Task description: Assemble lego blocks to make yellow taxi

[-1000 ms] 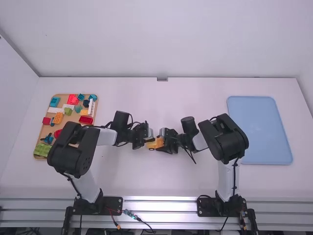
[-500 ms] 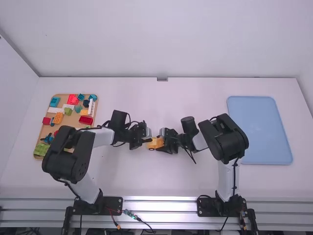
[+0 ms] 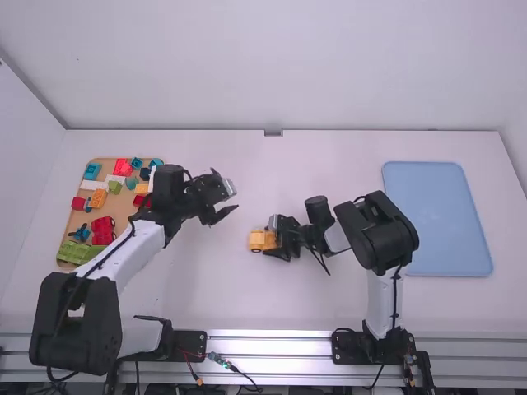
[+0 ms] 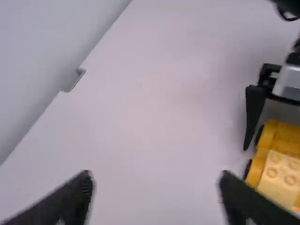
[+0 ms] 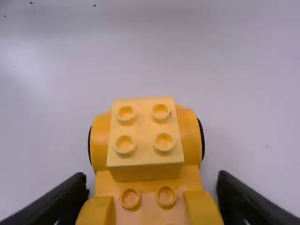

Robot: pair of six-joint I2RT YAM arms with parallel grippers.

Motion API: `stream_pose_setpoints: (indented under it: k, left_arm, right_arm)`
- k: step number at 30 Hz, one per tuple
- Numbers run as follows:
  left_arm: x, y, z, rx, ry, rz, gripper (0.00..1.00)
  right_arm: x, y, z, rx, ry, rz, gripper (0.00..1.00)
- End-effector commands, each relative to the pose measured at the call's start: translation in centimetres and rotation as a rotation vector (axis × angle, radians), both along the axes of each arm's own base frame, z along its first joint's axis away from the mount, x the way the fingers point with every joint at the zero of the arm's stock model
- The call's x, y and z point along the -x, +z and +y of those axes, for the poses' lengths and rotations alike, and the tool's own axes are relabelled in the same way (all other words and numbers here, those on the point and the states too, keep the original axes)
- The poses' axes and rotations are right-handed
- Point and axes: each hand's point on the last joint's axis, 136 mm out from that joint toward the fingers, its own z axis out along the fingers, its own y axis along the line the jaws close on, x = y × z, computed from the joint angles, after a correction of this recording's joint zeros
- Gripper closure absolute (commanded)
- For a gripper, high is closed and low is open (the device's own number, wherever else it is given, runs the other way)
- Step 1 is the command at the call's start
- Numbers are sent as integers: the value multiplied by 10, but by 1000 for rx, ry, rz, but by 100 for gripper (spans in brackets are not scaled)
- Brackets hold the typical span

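My left gripper [image 3: 228,194] stands open over the table, up and left of the yellow car [image 3: 262,240]; in the left wrist view nothing lies between this gripper [image 4: 157,187]'s fingers. At the car's right end is my right gripper [image 3: 276,237]. The right wrist view has that gripper [image 5: 152,185] open, its fingers on either side of the car's near end; whether they touch it I cannot tell. A pale yellow block [image 5: 145,140] with four studs sits on top of the darker yellow base [image 5: 149,206], which has black wheels.
A wooden tray [image 3: 64,222] with several coloured blocks is at the left, a large green block [image 3: 78,253] at its near corner. On the right a light blue tray [image 3: 436,218] lies flat beyond the right arm.
My left gripper has come away from the car's left side, moving back and to the left, and its arm has swung left. The car and my right gripper have stayed in place.
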Motion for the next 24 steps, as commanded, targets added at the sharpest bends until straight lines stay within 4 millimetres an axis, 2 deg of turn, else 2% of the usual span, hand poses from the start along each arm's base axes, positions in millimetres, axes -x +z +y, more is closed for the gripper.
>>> stream_pose_setpoints:
  k: [1,4,8,11,15,18,19,21,23,24]
  left_arm:
    - [-8,1,14,-22,104,10,1]
    - [-8,1,15,-20,102,12,1]
    - [-4,3,7,0,64,12,1]
    - [-17,15,11,-31,80,-83,1]
    - [-43,31,36,6,309,-116,1]
    - [-49,31,50,-30,389,-129,1]
    - [-53,30,65,-70,462,-130,1]
    - [-57,34,81,-72,552,-118,1]
    - [-61,40,94,-42,627,-92,1]
    - [-63,46,107,3,693,-57,1]
  right_arm:
    - [-2,-3,-1,7,-7,9,16]
    - [-1,-4,-1,11,-8,18,1]
    - [-3,-8,-3,36,-21,43,1]
    - [-11,-12,-12,80,-72,73,1]
    - [-13,-3,-25,141,-129,99,1]
    - [-10,5,-32,178,-138,93,1]
    - [-4,11,-38,223,-133,76,1]
    - [0,16,-46,276,-141,62,1]
    - [3,21,-53,330,-165,48,1]
    - [2,26,-57,368,-194,30,1]
